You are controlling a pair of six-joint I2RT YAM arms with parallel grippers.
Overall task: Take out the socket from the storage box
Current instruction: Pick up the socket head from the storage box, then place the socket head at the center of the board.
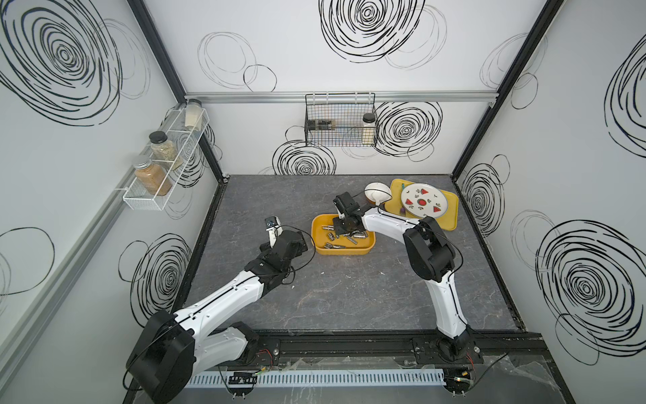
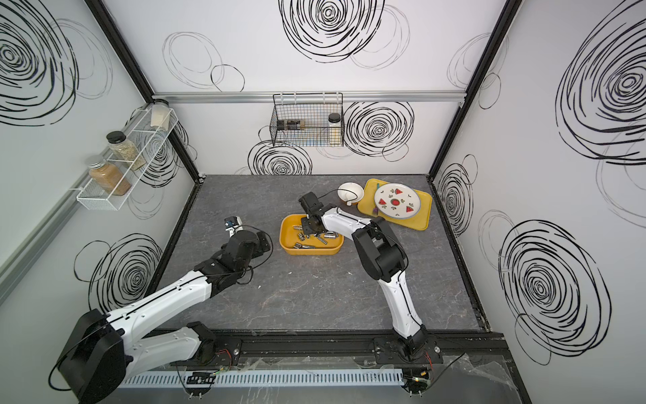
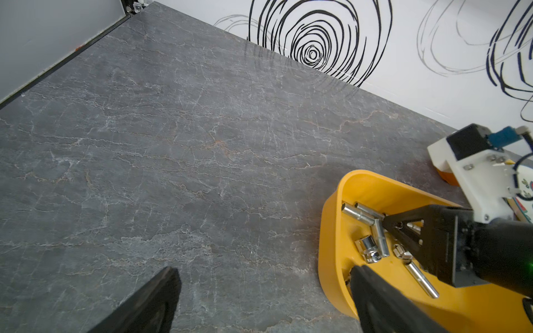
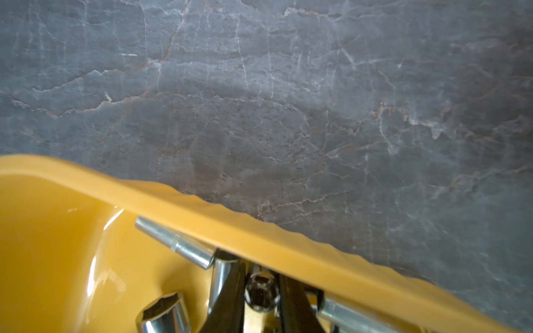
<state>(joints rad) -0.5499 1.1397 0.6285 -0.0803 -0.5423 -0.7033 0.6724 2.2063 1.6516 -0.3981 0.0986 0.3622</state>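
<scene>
Jars (image 1: 152, 178) stand in a white rack (image 1: 141, 202) on the left wall. Next comes the left arm, reaching in low from the front rail. Its left pincer (image 3: 264, 271) is spread wide above the grey counter (image 1: 349, 290). In the left wrist view only bare counter lies between its two black fingers (image 3: 150, 302). The finger on the box's side overlaps the near corner of the box (image 1: 344, 251). In both top views this pincer sits just left of the box and apart from it.

On the back wall hangs a wire basket (image 1: 341, 119) with one jar at its right end.

The box sits near the middle of the counter, deep and yellow-orange, with chrome sockets (image 1: 335, 245) scattered across its floor, most of them lying on their sides. The right arm bends over from the right and dips the right pincer (image 4: 259, 269) down into the box. The right wrist view shows a finger close on each side of one socket (image 4: 261, 291). This one stands on end with its hexagonal mouth facing the camera. As far as that blurred close-up shows, the pincer is pinching it. The socket is inside the box, just under the rim, with a long one lying beside it and a short, wide one nearby.

Right of the box a white bowl (image 1: 377, 191) rests at the corner of a flat yellow tray (image 1: 451, 210). The tray carries a plate (image 1: 424, 200) painted with watermelon slices.
</scene>
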